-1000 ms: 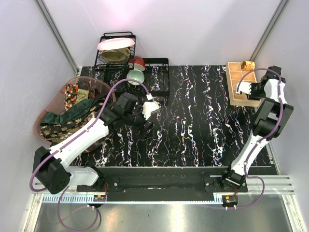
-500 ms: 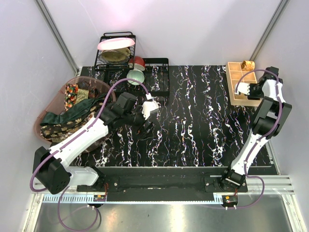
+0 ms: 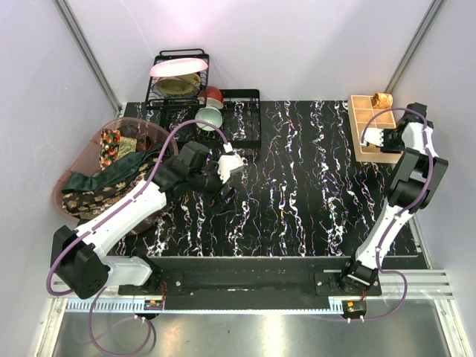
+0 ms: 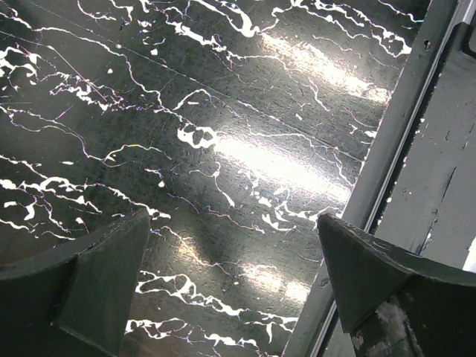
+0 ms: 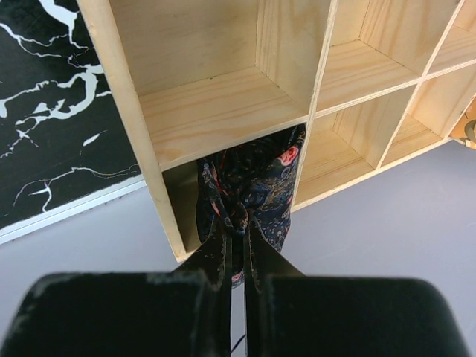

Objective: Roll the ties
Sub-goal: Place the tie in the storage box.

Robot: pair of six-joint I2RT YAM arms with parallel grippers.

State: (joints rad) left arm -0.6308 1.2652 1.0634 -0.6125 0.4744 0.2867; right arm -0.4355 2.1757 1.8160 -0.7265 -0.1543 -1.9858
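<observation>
**Operator:** Which step am I on?

**Spotter:** You're stowing a tie. Your right end effector is pinched tight on the dark red-flecked tie. The tie sits bunched in one cell of the wooden tray, against a divider. From the overhead view I can't tell you which cell, because your arm covers it.

**Operator:** Is it rolled properly?

**Spotter:** That's hard to say. It looks bundled rather than loose, but your fingers hide the middle. A brown-gold tie is in the tray's far corner cell.

**Operator:** And my other arm?

**Spotter:** Your left end effector stands wide and holds nothing, hanging over bare tabletop. The other ties lie heaped in the basket at the left edge, near that arm.

**Operator:** What's next?

**Spotter:** My judgement is that you should let go only once the tie rests on the cell floor. Then lift straight up, so your fingers don't drag fabric out or unwind it. Mind the dividers, because the cell looks snug. After that you'd likely turn the left end effector toward the basket, take one tie by an end, and lay it flat on the tabletop for rolling.
</observation>
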